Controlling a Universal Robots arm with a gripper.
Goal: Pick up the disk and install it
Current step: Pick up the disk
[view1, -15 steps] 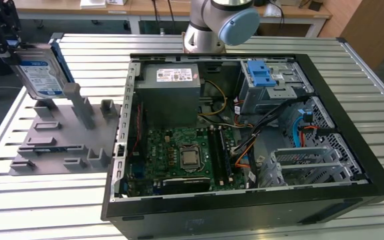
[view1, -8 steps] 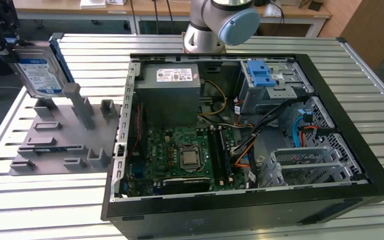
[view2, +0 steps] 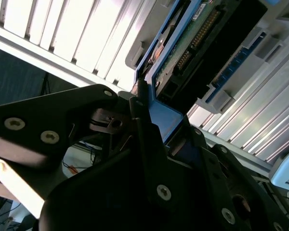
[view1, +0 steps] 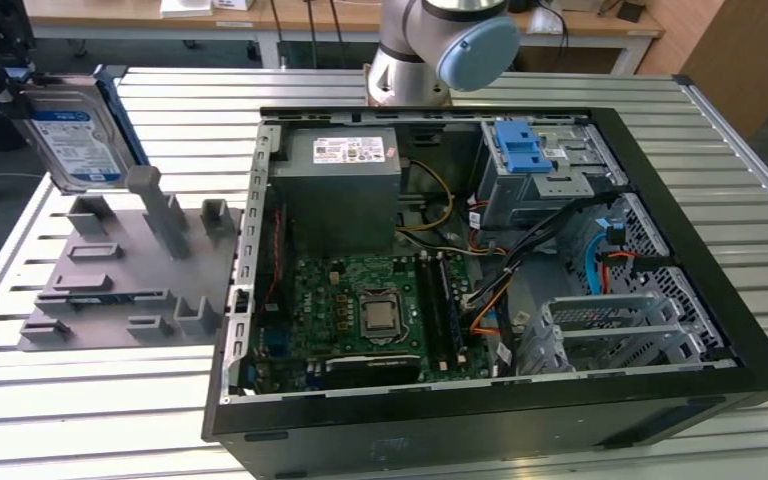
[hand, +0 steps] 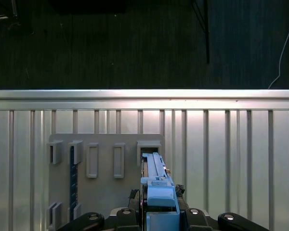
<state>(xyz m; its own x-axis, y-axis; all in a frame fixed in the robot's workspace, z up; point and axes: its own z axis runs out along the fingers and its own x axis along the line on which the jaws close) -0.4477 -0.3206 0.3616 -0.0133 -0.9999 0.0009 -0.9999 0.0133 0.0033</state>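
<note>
One disk point(view1: 80, 140) is seen held upright on edge at the exterior view's left, label towards the camera, framed by its blue carrier. It is gripped by the gripper point(hand: 159, 217), whose jaws are drawn in narrowly on the carrier's end, as shown in both wrist views. The disk is positioned over the grey slotted holder point(view1: 117, 270) on the slatted table point(view1: 91, 420); contact between its lower edge and the holder cannot be determined. The open computer case point(view1: 491, 430) is set beside the holder, apart from the disk, with a blue latch point(view1: 524, 150) noted at its drive cage.
</note>
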